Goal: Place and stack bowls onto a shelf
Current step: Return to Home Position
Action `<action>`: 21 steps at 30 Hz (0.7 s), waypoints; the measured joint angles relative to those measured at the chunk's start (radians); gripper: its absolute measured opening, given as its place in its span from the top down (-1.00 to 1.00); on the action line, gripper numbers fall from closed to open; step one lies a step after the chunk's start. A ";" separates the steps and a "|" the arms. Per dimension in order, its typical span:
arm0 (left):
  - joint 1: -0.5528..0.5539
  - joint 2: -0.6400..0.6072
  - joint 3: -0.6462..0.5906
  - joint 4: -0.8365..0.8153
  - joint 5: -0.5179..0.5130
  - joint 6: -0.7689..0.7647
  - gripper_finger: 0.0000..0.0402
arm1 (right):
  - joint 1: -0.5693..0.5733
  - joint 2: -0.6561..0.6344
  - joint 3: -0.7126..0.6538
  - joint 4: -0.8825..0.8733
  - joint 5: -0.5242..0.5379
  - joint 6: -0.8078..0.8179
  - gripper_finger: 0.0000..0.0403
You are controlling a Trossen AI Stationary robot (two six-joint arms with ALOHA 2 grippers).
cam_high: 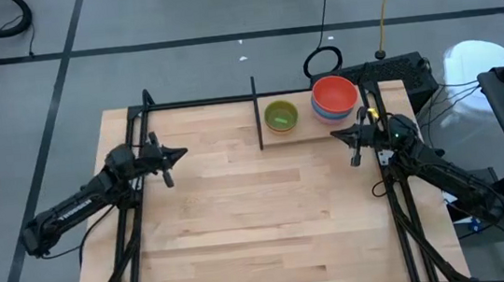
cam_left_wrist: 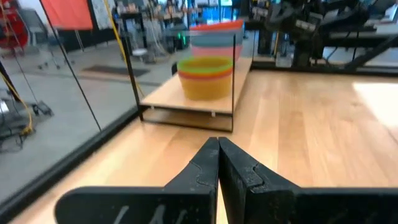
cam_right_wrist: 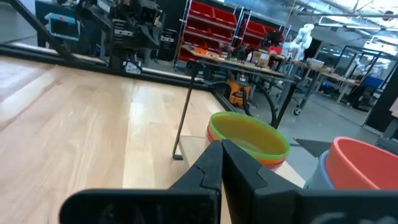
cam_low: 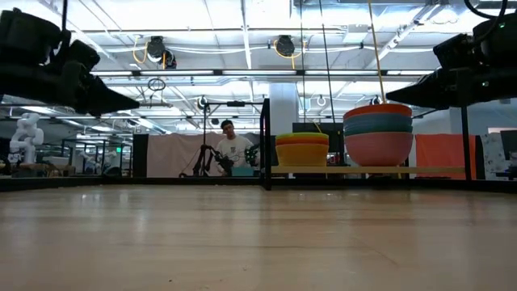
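Two stacks of bowls stand on the shelf (cam_high: 300, 134), a small pale-wood board with black bars at the table's far edge. The left stack (cam_high: 280, 115) is small bowls, green on top, with yellow and orange below (cam_low: 302, 150). The right stack (cam_high: 333, 97) is larger bowls, red on top, with teal, blue and pink below (cam_low: 378, 133). My left gripper (cam_high: 181, 153) is shut and empty above the table's left side. My right gripper (cam_high: 337, 135) is shut and empty above the table, just near of the shelf's right end.
A black upright bar (cam_high: 257, 112) stands at the shelf's left end. Black frame rails run along the table's left (cam_high: 134, 219) and right (cam_high: 400, 210) sides. A person (cam_low: 231, 149) stands in the room far behind the table. The table's middle and near part is bare wood (cam_high: 261, 224).
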 joint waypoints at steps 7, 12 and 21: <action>0.000 0.103 0.000 0.000 0.002 -0.045 0.96 | 0.000 0.014 -0.001 -0.001 0.001 -0.017 1.00; 0.000 0.119 0.000 0.000 0.007 -0.055 0.96 | 0.000 0.014 -0.002 0.001 0.004 0.037 1.00; 0.000 0.120 0.000 0.000 0.006 -0.051 0.96 | 0.000 0.014 -0.002 0.003 0.005 0.137 1.00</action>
